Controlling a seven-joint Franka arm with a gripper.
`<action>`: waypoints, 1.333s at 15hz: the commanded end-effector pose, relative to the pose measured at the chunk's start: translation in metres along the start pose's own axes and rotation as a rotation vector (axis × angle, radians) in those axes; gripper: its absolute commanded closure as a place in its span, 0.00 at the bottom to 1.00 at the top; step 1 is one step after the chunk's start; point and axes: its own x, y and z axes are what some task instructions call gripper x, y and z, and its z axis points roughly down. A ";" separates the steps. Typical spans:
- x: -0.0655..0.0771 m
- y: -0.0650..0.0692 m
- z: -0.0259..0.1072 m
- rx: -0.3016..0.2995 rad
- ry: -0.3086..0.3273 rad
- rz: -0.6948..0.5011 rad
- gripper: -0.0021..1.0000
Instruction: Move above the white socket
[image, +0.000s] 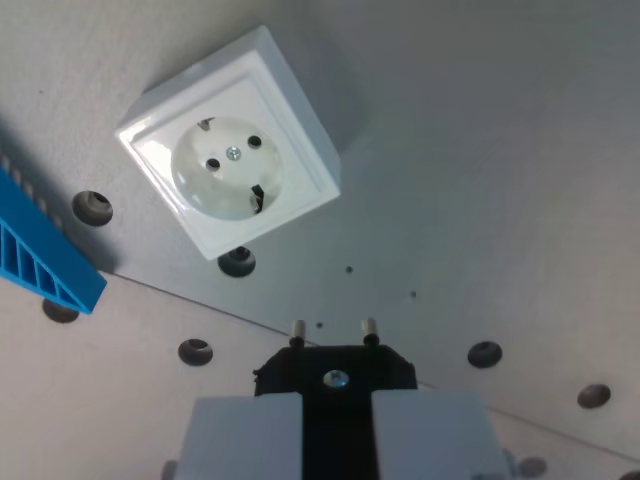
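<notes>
The white socket (230, 155) sits on the pale grey desk (500, 150) in the upper left of the wrist view, turned cornerwise so it reads as a diamond; its round recess shows two pin holes, a centre screw and earth clips at the rim; no brand or writing can be read on it. To the socket's left and slightly below lies a blue ribbed plastic piece (40, 255), cut off by the frame edge and apart from the socket. Dark round holes (92, 207) dot the desk around the socket, one just under its lower corner; nothing lies in the open stretch between the socket and the plug. Below the socket, at the bottom of the view, the jaws (337, 430) are closed on a black plug (335, 375), the two pale pads pressed against its body; its two metal pins point up toward the socket, well apart from it.
</notes>
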 end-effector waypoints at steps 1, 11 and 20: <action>0.000 -0.006 0.017 -0.034 0.107 -0.268 1.00; 0.006 -0.023 0.054 -0.077 0.097 -0.369 1.00; 0.008 -0.032 0.072 -0.078 0.103 -0.364 1.00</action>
